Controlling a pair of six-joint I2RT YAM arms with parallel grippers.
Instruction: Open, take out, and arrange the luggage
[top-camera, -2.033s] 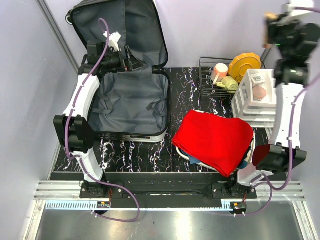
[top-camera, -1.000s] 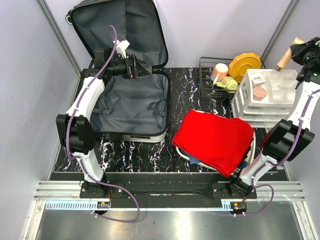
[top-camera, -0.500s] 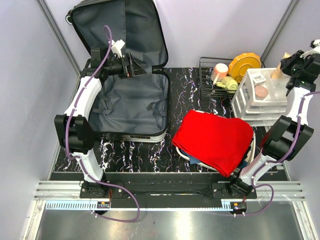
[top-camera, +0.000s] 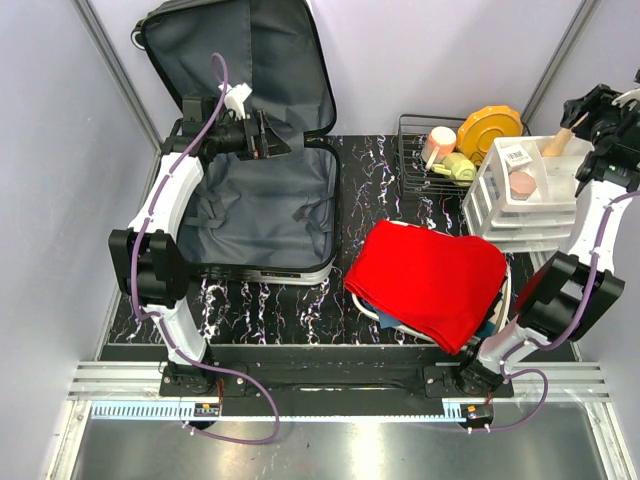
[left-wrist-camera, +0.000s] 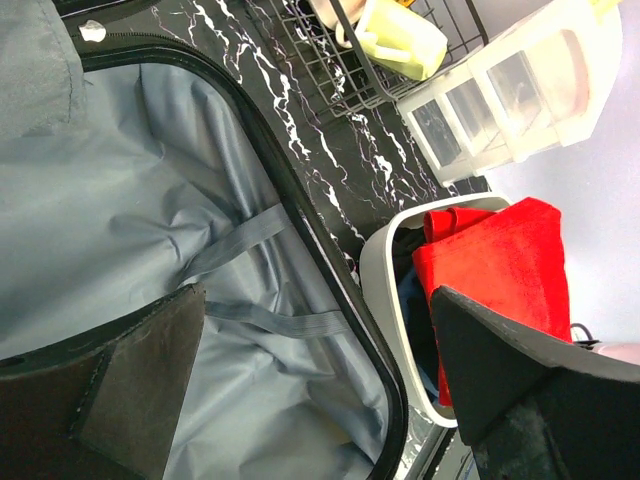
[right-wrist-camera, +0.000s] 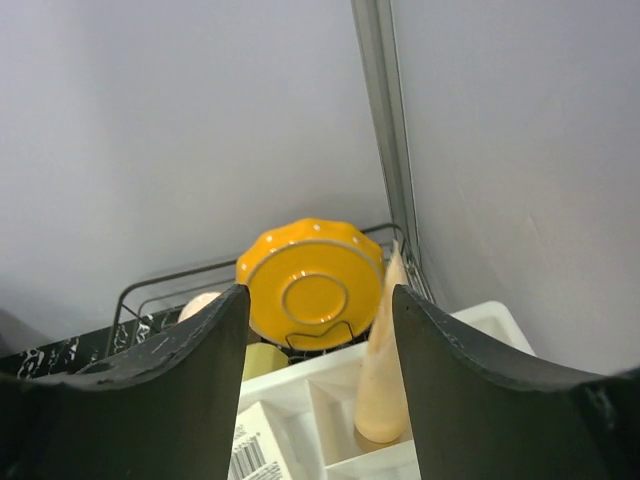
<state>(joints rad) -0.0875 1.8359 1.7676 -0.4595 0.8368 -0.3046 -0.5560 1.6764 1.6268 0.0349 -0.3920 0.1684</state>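
The luggage (top-camera: 262, 215) lies open at the table's left, its dark grey lining (left-wrist-camera: 150, 200) bare and its lid (top-camera: 250, 60) leaning on the back wall. My left gripper (top-camera: 272, 135) hovers open over the rear of the lower half, and nothing sits between its fingers (left-wrist-camera: 150, 385). My right gripper (top-camera: 590, 108) is at the far right, above the white drawer organiser (top-camera: 520, 205). Its jaws stand apart. A cream cone-shaped thing (right-wrist-camera: 385, 365) stands in a back compartment, just inside the right finger (right-wrist-camera: 470, 370).
A red cloth (top-camera: 430, 275) drapes over a white basin (left-wrist-camera: 385, 290) at the front right, with darker fabric underneath. Behind it a black wire rack (top-camera: 415, 165) holds an orange plate (right-wrist-camera: 310, 290), a pink cup and a pale yellow cup. Walls close in on both sides.
My right gripper came down over the organiser and opened, leaving the cream cone standing in a compartment. The left arm has barely shifted.
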